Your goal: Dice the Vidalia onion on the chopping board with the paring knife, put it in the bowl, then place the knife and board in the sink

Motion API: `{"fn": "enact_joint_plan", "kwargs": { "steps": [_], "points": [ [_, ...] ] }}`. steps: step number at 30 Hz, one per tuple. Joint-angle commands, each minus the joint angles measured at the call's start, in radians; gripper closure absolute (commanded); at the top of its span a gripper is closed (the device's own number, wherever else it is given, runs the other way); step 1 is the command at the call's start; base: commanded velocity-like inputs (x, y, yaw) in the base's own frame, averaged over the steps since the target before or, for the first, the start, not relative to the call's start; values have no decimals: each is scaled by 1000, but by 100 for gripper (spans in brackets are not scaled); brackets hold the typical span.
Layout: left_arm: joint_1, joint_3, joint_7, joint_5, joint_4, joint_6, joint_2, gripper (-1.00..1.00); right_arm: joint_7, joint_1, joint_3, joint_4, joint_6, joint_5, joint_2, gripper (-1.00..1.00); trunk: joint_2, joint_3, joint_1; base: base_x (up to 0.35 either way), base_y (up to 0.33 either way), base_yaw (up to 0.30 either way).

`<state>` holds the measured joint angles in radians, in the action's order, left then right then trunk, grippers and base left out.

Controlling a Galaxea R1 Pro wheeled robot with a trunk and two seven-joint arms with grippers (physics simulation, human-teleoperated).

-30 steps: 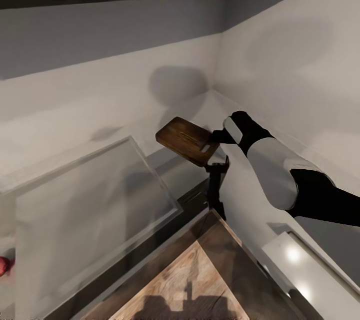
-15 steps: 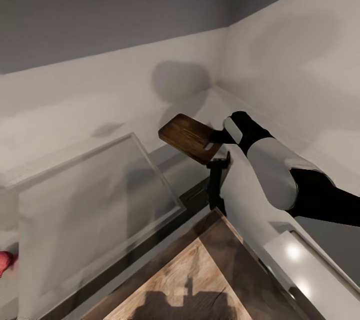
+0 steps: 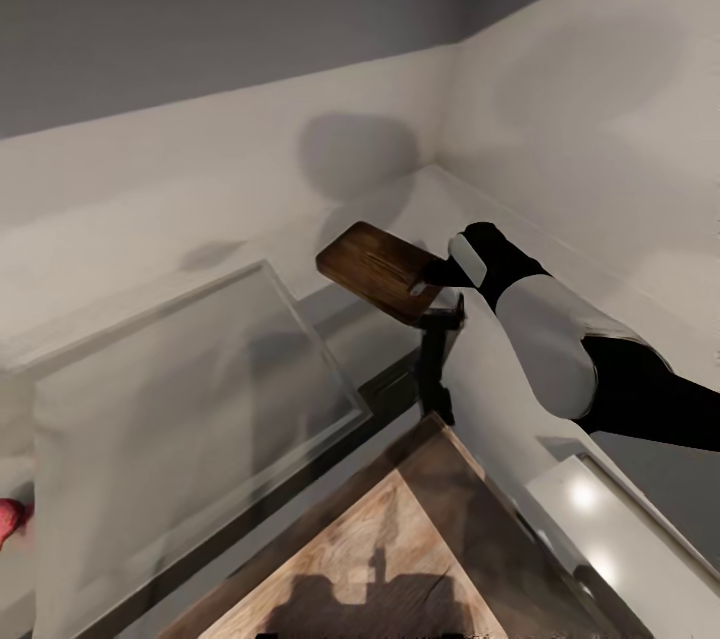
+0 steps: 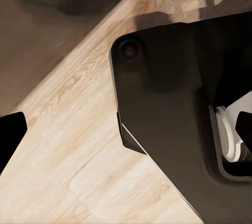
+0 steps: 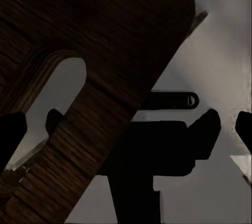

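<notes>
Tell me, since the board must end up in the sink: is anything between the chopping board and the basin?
Nothing visible blocks it. The right gripper is open at the handle end of the chopping board, by the countertop corner. The sink lies lower to the left, with open space between.

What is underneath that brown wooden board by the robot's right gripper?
Under the dark brown wooden chopping board, by the open right gripper, are grey countertop and a black stand. Anything directly beneath is covered.

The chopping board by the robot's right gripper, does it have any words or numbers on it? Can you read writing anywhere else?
None: no words, numbers or signs can be read anywhere.
The chopping board, with the open right gripper at its handle end, shows just dark wood grain and a slot hole.
The countertop is plain and glossy.
</notes>
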<state>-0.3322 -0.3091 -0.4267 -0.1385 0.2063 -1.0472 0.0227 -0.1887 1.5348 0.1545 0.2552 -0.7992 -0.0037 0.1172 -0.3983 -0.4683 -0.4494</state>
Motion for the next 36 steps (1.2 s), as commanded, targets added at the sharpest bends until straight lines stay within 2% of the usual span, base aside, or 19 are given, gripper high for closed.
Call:
{"fn": "enact_joint_plan", "kwargs": {
  "steps": [1,31,32,36],
  "points": [
    [-1,-1,-10,-10,2,0,0,-100,-6,1,8,1,-3,-1,1,-100,-2,-2,-1,0,0,-142],
    [-1,0,-9,-10,-5,0,2,-100,-3,1,7,-17,-1,-1,7,-100,-2,-2,-1,0,0,-13],
    [-1,0,-9,-10,-5,0,2,-100,-3,1,7,-17,-1,-1,8,100,-2,-2,-1,0,0,0],
    [-1,0,-9,-10,-5,0,2,-100,-3,1,7,-17,-2,-2,11,100,-2,-2,-1,0,0,0]
  ]
}}
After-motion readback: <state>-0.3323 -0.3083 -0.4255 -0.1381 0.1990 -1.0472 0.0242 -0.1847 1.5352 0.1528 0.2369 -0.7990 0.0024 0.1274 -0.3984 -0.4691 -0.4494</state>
